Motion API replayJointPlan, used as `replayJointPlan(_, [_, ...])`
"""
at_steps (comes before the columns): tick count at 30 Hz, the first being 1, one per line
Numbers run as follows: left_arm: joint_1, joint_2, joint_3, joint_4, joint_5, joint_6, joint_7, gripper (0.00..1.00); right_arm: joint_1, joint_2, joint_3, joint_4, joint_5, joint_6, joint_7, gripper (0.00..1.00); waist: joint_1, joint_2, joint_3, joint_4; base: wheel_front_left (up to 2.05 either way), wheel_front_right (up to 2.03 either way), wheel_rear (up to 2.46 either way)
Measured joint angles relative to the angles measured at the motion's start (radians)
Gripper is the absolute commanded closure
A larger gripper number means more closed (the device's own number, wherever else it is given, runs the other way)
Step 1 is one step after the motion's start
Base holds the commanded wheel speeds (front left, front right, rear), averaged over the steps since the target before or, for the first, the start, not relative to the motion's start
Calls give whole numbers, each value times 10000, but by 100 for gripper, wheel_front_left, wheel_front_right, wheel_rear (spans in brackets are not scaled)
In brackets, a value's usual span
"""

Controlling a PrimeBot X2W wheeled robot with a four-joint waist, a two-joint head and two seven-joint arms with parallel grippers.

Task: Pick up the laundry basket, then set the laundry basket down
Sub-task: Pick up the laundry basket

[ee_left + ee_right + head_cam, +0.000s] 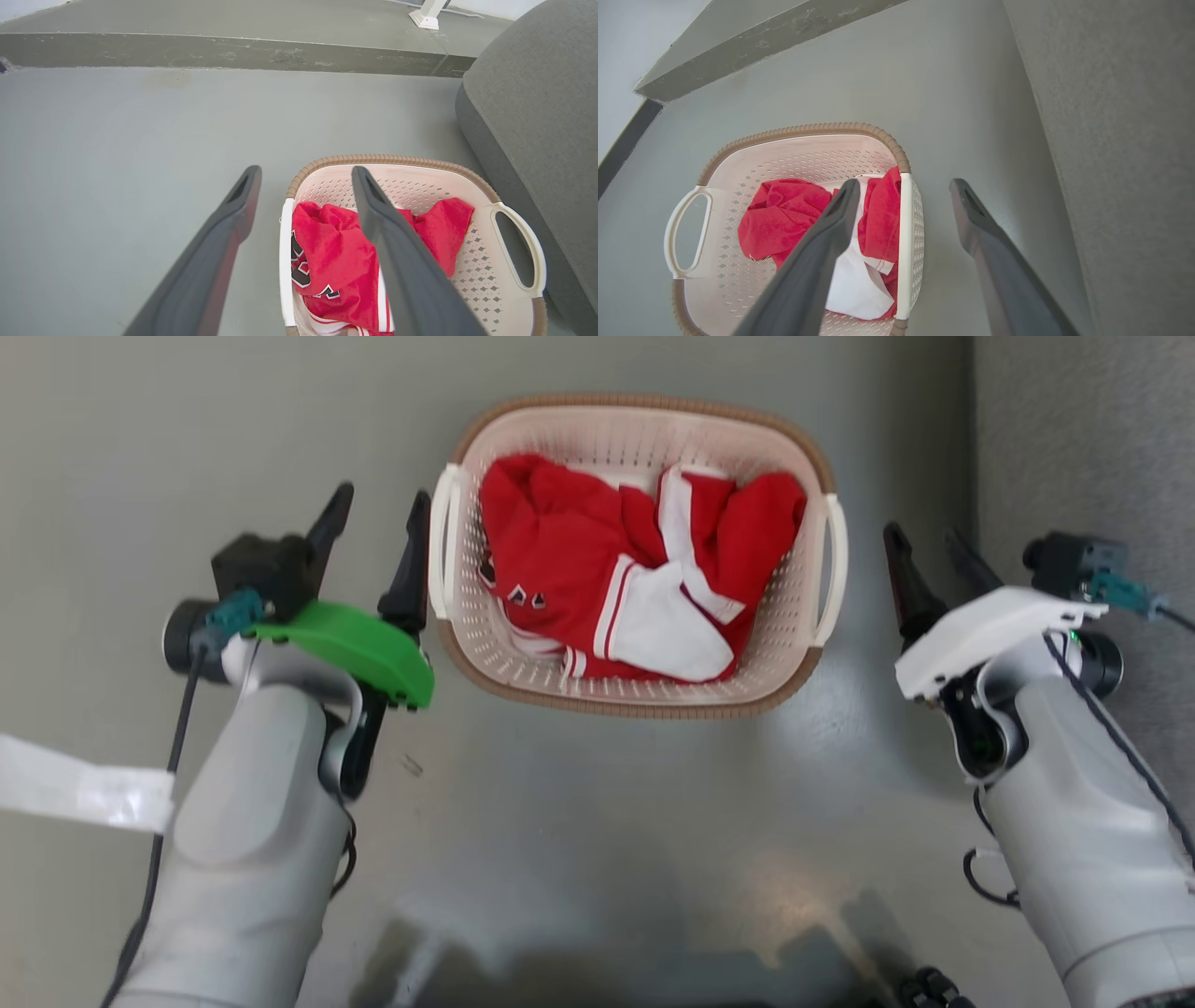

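While the laundry basket [644, 707] is sitting on the floor [597, 821] with its long axis running side to side, both pincers are flanking it with fingers [408, 569] apart, empty: the left pincer [383, 502] just beside one handle [439, 551], the right pincer [924, 537] farther off.

The left gripper [383, 502] has its two dark fingers [408, 569] spread wide, pointing forward. The right gripper [924, 536] has its fingers apart too, just as wide. The left arm [252, 803] and the right arm [1083, 831] are pale gray. They reach out low, well apart. The left wrist has a green cover [355, 649] and the right wrist has a white cover [980, 625].
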Motion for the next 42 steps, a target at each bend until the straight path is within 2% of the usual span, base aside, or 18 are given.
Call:
replayJointPlan(21, [-2442,-63,-571,2460,-468,-54,328,0,-2120,125,594,1386,-94,90,268,0,0,0,2513,80,0,0,0])
replayJointPlan(42, [-3482,-79,-1670,3691,-1191,-86,853,0,-3150,282,1402,2322,159,92,157,0,0,0,3412,6,0,0,0])
